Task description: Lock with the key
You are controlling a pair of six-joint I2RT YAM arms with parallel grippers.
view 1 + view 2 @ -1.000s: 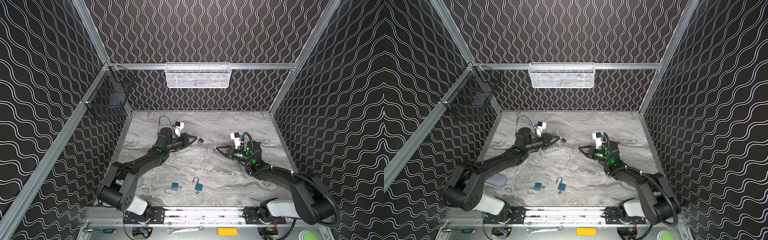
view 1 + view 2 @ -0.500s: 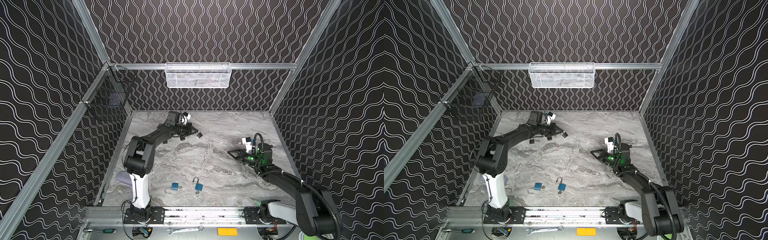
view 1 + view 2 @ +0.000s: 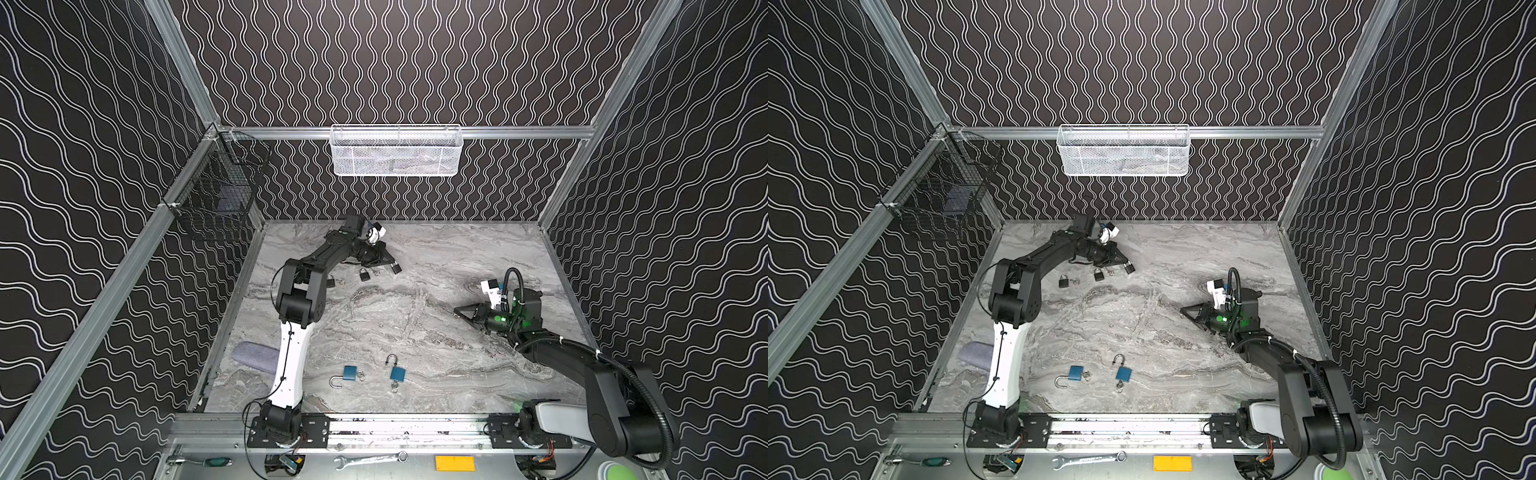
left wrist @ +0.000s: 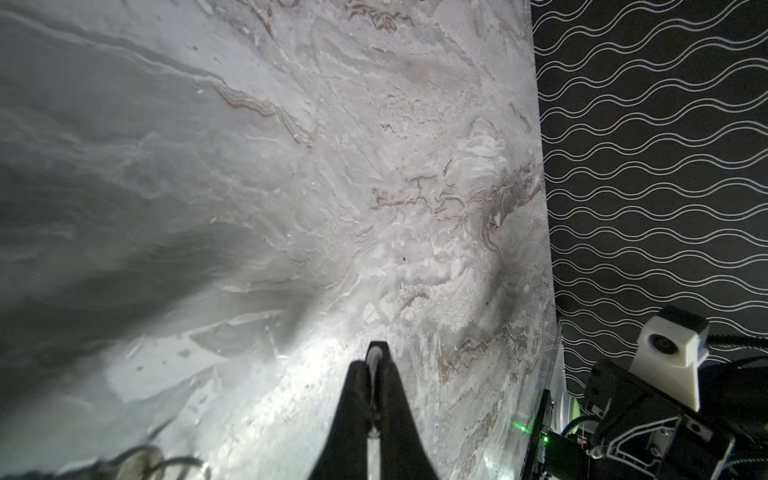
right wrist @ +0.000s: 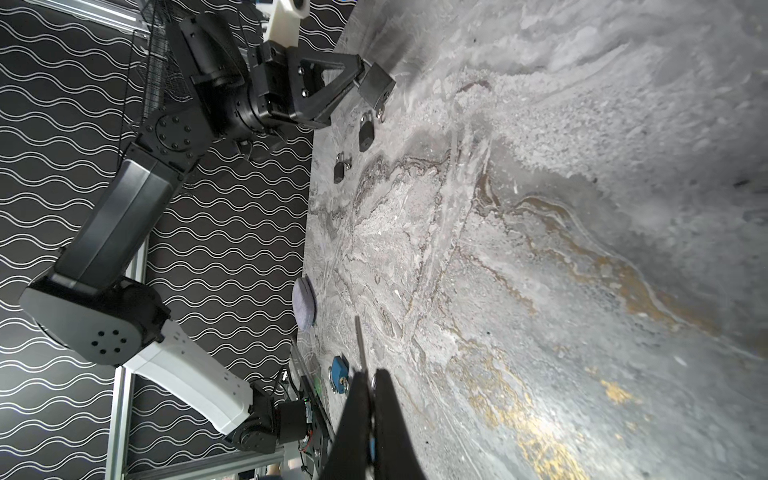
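Black padlock (image 5: 376, 88) held by its shackle, thin silver key (image 5: 360, 345) clamped, well apart

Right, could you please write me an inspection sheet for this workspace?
Surface: grey marbled table.
Job's things: held padlock, black, gripped by its shackle; key edge-on; two spare black padlocks; two blue padlocks near the front.
Clutter: grey pad by left arm; wrench on front frame.
Grippers: left gripper shut on held padlock; right gripper shut on key.
Cables: cable loop above right wrist, off the table.
Surroundings: white basket, black wire basket on patterned walls.
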